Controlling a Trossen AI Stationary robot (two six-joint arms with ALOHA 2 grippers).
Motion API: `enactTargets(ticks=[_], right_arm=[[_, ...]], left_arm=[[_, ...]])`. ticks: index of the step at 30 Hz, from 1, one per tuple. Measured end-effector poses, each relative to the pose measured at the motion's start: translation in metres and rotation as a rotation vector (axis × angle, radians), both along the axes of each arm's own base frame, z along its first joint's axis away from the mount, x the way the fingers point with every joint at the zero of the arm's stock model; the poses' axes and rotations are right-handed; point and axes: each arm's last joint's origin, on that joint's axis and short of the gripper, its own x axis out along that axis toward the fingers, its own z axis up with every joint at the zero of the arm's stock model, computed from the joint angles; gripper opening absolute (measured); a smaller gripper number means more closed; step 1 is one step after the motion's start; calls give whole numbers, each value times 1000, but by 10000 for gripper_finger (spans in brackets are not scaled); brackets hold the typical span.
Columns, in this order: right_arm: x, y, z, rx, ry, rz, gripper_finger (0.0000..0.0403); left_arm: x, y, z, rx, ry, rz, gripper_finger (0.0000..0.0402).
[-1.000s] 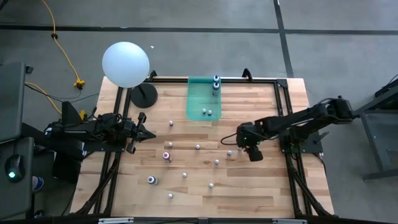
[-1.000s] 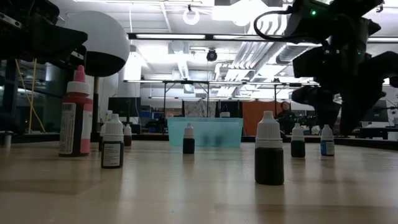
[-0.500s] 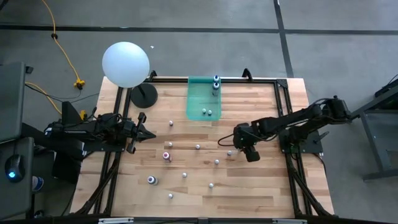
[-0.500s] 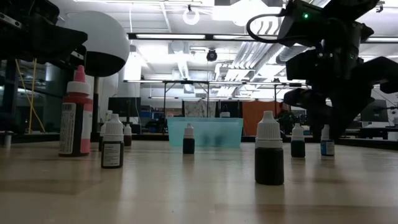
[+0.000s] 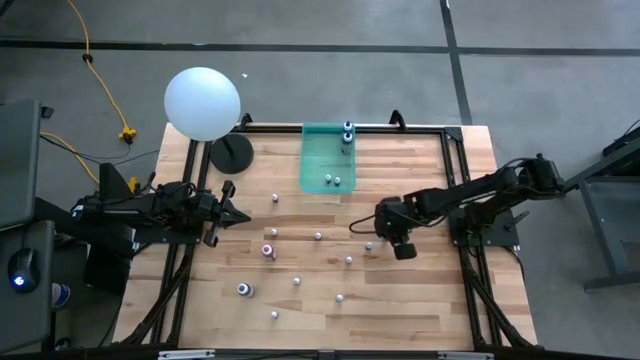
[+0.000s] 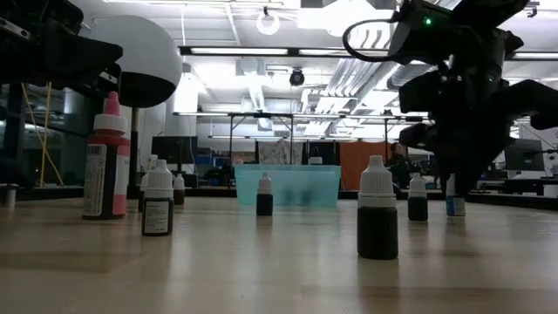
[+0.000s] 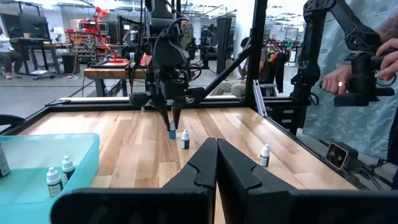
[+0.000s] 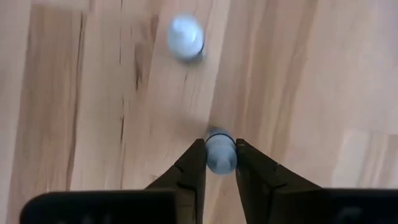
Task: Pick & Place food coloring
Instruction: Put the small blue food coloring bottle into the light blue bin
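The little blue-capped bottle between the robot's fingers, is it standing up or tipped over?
Standing up. The small blue-capped bottle shows its round cap from above in the right wrist view, with the right end effector closed around it on the wooden table.

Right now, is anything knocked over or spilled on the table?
Nothing stands out. The little bottles stand upright on the wooden table, a few sit in the green bin, and no spill shows.
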Motion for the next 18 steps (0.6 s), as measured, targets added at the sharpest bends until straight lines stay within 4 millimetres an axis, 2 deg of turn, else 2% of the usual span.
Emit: enactTargets(ticks=[5,9,18], right_arm=[[9,-1,18,-14,-14,-19,62],[19,0,40,-12,-35,-18,56],[40,2,115,3,-143,-18,58]], left_arm=[[0,0,0,0,0,0,1],[0,0,0,0,0,0,1],[0,0,0,0,0,0,1]])
